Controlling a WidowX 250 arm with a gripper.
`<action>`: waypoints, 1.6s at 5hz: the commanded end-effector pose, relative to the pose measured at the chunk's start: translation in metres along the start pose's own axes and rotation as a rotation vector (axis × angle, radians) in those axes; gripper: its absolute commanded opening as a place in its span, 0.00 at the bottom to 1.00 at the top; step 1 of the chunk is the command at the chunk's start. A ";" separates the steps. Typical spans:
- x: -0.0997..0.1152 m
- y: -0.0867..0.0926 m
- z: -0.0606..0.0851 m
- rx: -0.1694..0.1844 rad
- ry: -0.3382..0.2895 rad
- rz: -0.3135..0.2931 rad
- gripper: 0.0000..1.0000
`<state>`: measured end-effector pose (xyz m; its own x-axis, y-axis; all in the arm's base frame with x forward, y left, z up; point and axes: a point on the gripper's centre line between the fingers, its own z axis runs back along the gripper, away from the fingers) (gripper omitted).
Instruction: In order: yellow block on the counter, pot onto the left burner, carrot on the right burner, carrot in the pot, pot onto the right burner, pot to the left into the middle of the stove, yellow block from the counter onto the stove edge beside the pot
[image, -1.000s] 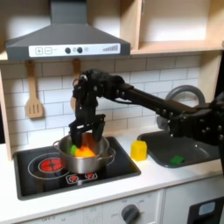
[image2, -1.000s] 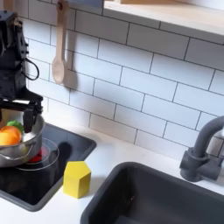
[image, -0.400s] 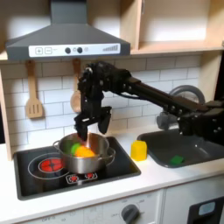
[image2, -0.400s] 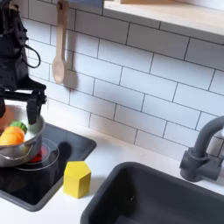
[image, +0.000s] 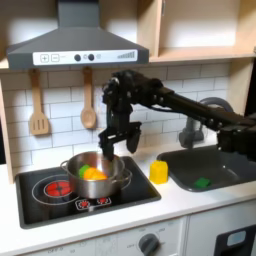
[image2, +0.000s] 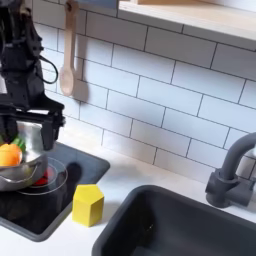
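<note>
First exterior view: the stove (image: 45, 205) lies in the lower left of the frame, a glossy black cooktop set in the off-white counter (image: 190, 198). The pot (image: 98, 176) stands on the stove, a little right of the red ring of the left burner (image: 58, 187) and over the place of the right one. Inside the pot lies the carrot (image: 95, 173), orange, with its green end (image: 84, 170) turned to the left of the frame. The yellow block (image: 159, 171) stands on the counter in the middle of the frame, just right of the stove edge, between the stove and the grey sink (image: 212, 167). A small flat green piece (image: 203, 182) lies in the sink.

The gripper (image: 118, 145) hangs above the pot, at the centre of the frame, apart from the pot rim. Its two fingers (image: 106, 146) point down and stand spread apart, with nothing between them. The black arm (image: 190, 105) reaches in from the right of the frame.

In the second exterior view the gripper (image2: 27, 122) is at the left edge of the frame, above the pot (image2: 18, 172), and its fingers (image2: 47, 129) are again wide apart and hold nothing. The carrot (image2: 10, 154) shows as an orange lump in the pot at the far left. The yellow block (image2: 87, 204) stands on the counter (image2: 115, 190) in the lower middle of the frame, touching or just beside the stove (image2: 58, 190) corner; I cannot tell which. The sink (image2: 180, 228) takes the lower right.

A wooden spoon (image: 88, 104) and a wooden spatula (image: 38, 104) hang on the white tile wall (image: 170, 82), under the range hood (image: 80, 43) in the upper left of the first exterior view.
</note>
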<state>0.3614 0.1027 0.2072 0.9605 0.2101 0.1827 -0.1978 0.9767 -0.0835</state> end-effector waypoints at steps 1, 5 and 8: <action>-0.010 -0.026 -0.009 -0.001 0.010 -0.058 1.00; -0.026 -0.072 -0.022 -0.007 0.035 -0.167 1.00; -0.033 -0.073 -0.029 0.015 0.060 -0.175 1.00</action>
<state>0.3494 0.0246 0.1786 0.9906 0.0380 0.1311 -0.0329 0.9986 -0.0408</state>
